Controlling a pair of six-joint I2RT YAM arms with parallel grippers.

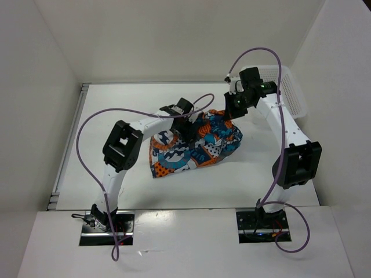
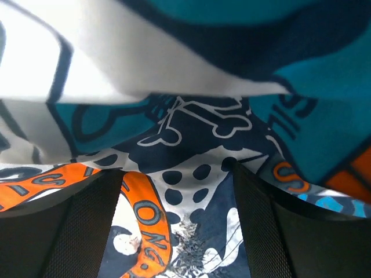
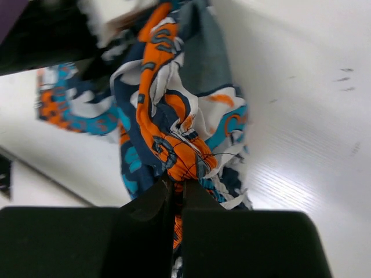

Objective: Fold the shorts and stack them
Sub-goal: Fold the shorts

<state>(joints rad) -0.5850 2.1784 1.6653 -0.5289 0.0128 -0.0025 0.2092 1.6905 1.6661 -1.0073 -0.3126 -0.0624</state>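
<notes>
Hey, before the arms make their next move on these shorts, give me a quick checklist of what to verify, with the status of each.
1. right gripper pinching a bunched edge of the shorts: ok.
2. left gripper open above the fabric, nothing pinched: ok.
3. Shorts lying flat enough to fold: not ok, crumpled and creased.
4. Shorts wholly on the table: not ok, partly held up by the right gripper.
5. basket apart from the shorts: ok.
6. Which edge the right gripper holds, waistband or hem: cannot tell.

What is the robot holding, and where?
The right pincer pinches a bunched-up fold of the shorts at their far right corner. The left pincer is open over the fabric, gripping nothing.
</notes>
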